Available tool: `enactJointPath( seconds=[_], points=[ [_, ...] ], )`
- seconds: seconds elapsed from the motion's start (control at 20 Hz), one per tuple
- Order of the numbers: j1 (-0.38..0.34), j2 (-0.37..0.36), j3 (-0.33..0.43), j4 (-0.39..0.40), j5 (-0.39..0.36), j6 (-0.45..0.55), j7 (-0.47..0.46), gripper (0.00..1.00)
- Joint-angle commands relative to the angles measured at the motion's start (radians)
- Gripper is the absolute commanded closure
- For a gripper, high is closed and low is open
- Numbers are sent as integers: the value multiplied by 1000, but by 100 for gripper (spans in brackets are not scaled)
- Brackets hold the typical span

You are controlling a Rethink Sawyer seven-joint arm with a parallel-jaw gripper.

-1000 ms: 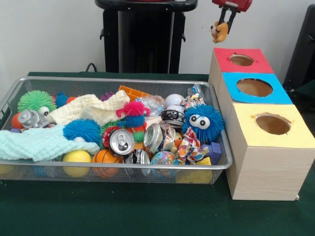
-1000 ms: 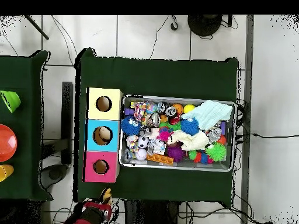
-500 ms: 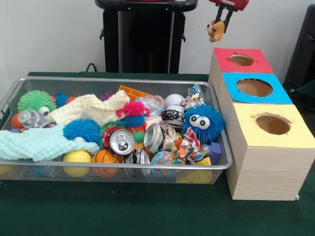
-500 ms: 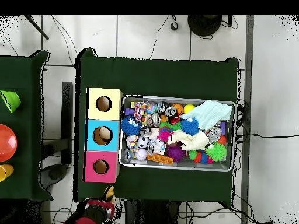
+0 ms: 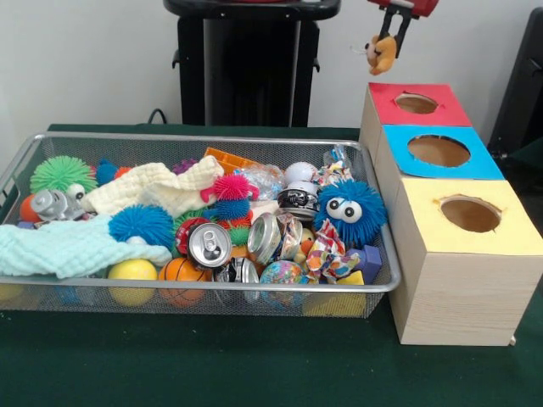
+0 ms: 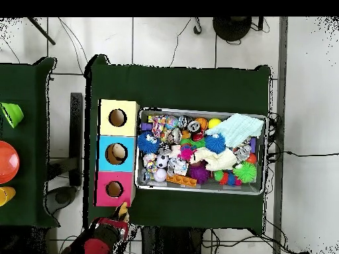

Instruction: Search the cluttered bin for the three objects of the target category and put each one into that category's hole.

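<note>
You see the bin, full of clutter, well below and beside the gripper | red hole just below it | gripper closed on a small plush toy, held in air.

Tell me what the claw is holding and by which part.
The claw holds a small tan plush toy, pinched at its top so the body dangles below, in the air above and behind the red-topped hole. Which part exactly is too small to tell.

Front camera facing robot; overhead straight down; shared bin.
</note>
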Motion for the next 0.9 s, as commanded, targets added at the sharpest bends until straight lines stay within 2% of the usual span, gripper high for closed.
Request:
enactJointPath(
  seconds=[0.05, 0.3, 0.45, 0.9],
  points=[
    [-48, -18, 79, -125, 48, 89, 207, 100],
    [-38, -19, 66, -164, 61, 129, 208, 100],
    [-58, -4, 89, -172, 64, 99, 207, 100],
    [15, 71, 35, -253, 120, 112, 233, 100]
  ],
)
